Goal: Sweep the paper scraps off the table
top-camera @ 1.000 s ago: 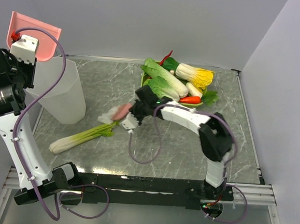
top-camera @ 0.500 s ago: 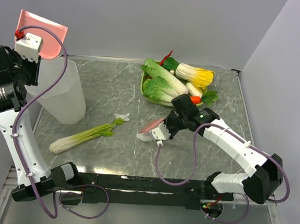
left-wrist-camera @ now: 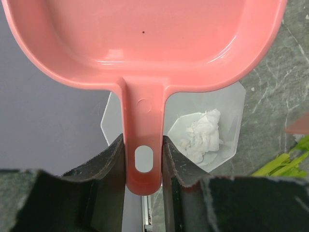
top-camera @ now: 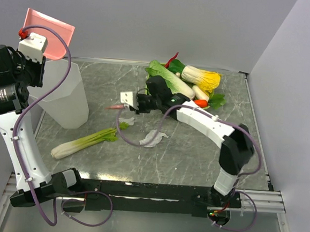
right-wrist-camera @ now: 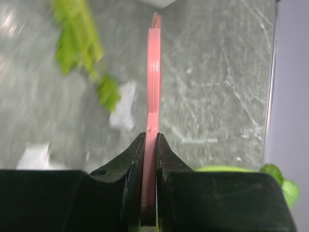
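Two white paper scraps lie on the grey-green table (top-camera: 195, 151): a larger one (top-camera: 153, 139) near the middle and a small one (top-camera: 128, 120) by the leek's leaves. In the right wrist view they show blurred, the small scrap (right-wrist-camera: 123, 111) and the other (right-wrist-camera: 36, 157). My right gripper (top-camera: 132, 103) (right-wrist-camera: 150, 140) is shut on a thin pink sweeping tool (top-camera: 116, 107) (right-wrist-camera: 153, 72), seen edge on, above the small scrap. My left gripper (left-wrist-camera: 143, 145) is shut on the handle of the pink dustpan (top-camera: 49, 32) (left-wrist-camera: 145, 43), held high over the bin.
A translucent bin (top-camera: 65, 95) stands at the left with crumpled white paper (left-wrist-camera: 203, 135) inside. A leek (top-camera: 86, 142) lies front left. A green tray of vegetables (top-camera: 181, 83) sits at the back middle. Walls close the left, back and right.
My right arm swung out toward the front middle with the pink tool, then back up to the left. A scrap now lies near the middle. The dustpan shifted slightly right.
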You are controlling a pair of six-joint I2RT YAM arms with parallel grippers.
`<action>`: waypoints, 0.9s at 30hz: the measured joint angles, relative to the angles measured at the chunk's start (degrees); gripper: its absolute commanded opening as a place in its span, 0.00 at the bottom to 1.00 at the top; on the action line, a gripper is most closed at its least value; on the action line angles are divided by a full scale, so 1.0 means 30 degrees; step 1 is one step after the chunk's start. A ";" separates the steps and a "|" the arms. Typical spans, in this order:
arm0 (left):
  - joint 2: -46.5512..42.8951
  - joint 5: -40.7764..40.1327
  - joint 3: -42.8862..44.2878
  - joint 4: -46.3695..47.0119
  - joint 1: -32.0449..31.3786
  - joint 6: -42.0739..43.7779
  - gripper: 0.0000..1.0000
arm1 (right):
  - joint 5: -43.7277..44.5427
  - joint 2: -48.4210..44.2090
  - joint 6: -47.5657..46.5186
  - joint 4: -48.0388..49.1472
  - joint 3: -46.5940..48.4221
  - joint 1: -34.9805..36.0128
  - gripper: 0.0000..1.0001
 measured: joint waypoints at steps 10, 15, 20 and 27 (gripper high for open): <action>-0.0299 -0.0007 0.0000 0.0109 -0.0233 -0.0109 0.01 | 0.0503 0.1974 0.8386 0.1974 0.1632 0.0007 0.00; -0.0525 -0.0022 -0.0277 0.0721 -0.0350 -0.0211 0.01 | 0.1464 0.1392 1.0397 0.2069 -0.0510 -0.0124 0.00; -0.0277 0.0102 -0.0437 0.1115 -0.0707 -0.0670 0.01 | 0.2703 0.0000 1.1038 0.1763 -0.3526 -0.0430 0.00; 0.0313 0.0131 -0.0437 0.1246 -0.2229 -0.0663 0.01 | 0.3366 -0.6586 1.0375 -0.0474 -0.8123 -0.1115 0.00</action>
